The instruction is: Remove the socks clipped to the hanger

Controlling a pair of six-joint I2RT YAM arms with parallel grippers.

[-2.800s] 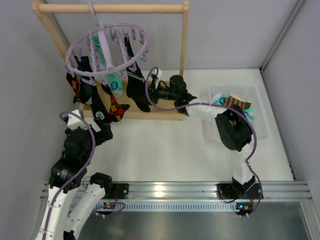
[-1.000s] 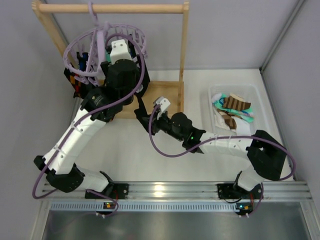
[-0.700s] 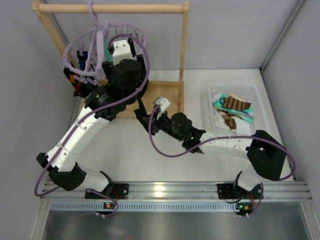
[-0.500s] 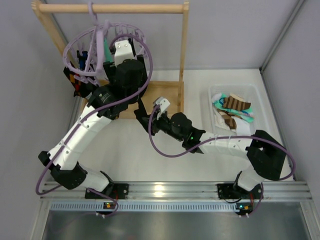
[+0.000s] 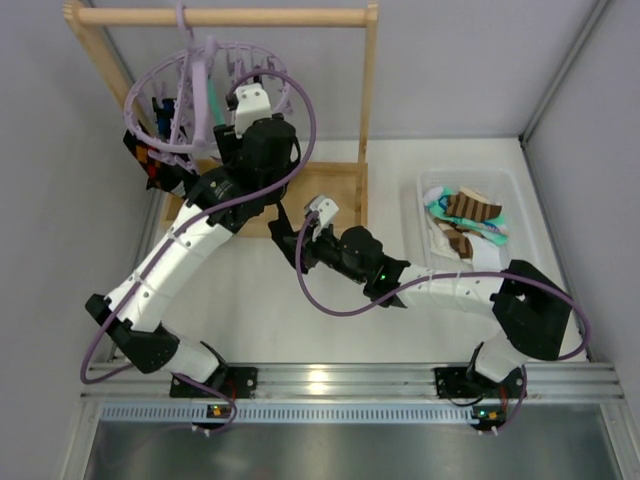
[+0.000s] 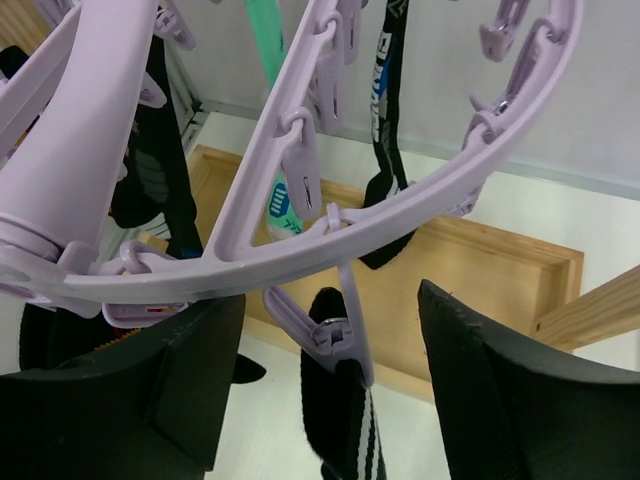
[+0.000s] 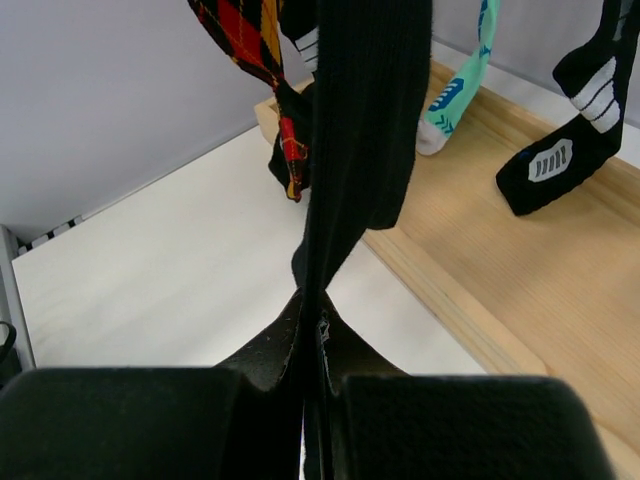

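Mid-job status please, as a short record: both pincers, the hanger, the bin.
left pincer: open, fingers either side of a clip peg under the hanger ring
right pincer: shut on a black sock, which runs taut upward
hanger load: other socks clipped and hanging
bin: holds loose socks, teal and striped

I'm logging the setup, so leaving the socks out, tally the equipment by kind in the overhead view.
Robot arms: 2 (left arm, right arm)
Lavender ring hanger: 1
Wooden rack: 1
Clear bin: 1
Total: 5
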